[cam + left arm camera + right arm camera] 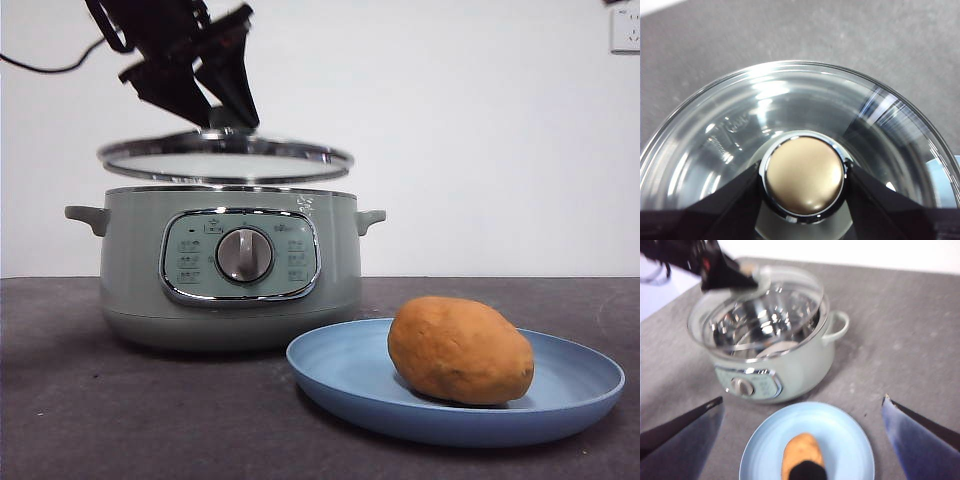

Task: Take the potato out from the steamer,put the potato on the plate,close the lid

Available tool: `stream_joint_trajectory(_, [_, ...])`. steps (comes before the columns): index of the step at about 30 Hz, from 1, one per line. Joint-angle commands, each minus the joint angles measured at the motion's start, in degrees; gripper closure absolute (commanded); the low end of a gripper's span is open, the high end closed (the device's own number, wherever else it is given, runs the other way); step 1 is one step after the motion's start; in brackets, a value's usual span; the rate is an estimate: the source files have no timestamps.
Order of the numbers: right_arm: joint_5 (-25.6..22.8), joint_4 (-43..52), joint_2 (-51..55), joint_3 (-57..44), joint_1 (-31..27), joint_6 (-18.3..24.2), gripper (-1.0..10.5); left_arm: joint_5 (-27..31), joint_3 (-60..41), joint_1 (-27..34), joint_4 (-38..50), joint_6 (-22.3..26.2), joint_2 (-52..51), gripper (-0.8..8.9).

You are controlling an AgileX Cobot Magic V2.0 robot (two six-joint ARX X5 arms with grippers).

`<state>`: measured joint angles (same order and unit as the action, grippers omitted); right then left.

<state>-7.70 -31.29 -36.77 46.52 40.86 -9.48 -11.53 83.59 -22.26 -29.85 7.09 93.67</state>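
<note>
- Closing the steamer (pixel 230 265) remains: left gripper (pixel 804 175) fingers (pixel 730 210) clamp the lid (pixel 225 158) knob, just above the rim.
- Lower it level and centred.
- Potato (pixel 460 350) lies on the plate (pixel 340 375) near the surface's front edge; right gripper (pixel 802 437) gapes empty above.

Above steamer (pixel 230 290): blocked by lid (pixel 225 157), held just over the rim by left gripper (pixel 205 100).
Plate (pixel 340 375): potato (pixel 460 350) on it, open from above.

Round pale sage-green electric steamer pot (pixel 135 260) with chrome-framed panel and silver dial, clear glass chrome-rimmed lid (pixel 225 158) with pale knob, oval orange-brown potato (pixel 460 350), shallow round light-blue plate (pixel 340 370), dark grey speckled worktop (pixel 60 400), black tools.
</note>
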Motion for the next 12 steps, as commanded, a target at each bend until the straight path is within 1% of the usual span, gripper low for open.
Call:
stream_joint_trajectory(1, [-0.33,-0.72,0.17,1.01,0.09,-0.07,3.5,-0.42,1.09,-0.24,2.38,0.7,0.35,8.22])
stream_joint_trajectory(12, [-0.2,-0.96,0.15,1.44,0.09,0.13,3.5,0.98,1.09,-0.72,2.36,0.7,3.56,8.22])
